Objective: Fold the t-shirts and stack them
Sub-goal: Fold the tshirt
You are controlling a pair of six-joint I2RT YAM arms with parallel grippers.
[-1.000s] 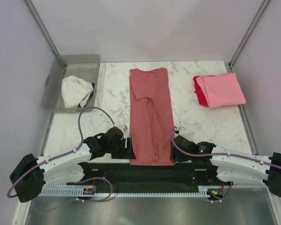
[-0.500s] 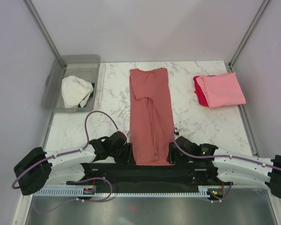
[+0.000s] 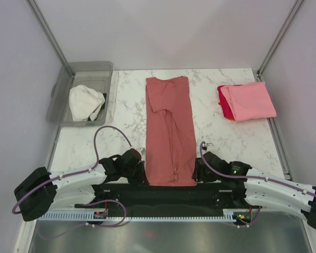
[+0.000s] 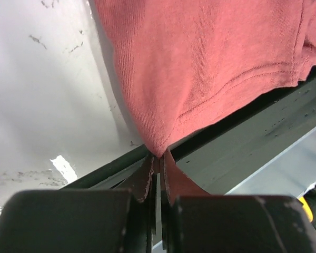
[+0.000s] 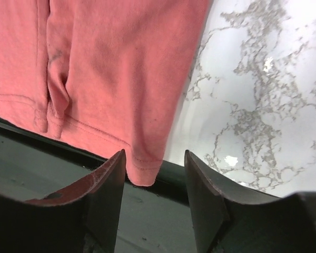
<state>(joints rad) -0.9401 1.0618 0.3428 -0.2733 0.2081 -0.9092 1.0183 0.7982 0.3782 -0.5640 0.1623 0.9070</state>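
One white marble table [image 3: 126, 105] carries three shirts. One dusty salmon-red t-shirt [image 3: 171, 132], folded into a long strip, lies mid-table. One grey plastic bin [image 3: 60, 100], far left, holds one white cloth [image 3: 85, 101]. One folded light pink t-shirt [image 3: 250, 100] tops one bright red t-shirt [image 3: 225, 105], far right. The left pincer [image 4: 158, 156] pinches the strip's near left corner. The right pincer [image 5: 154, 158] stands spread around its near right corner.
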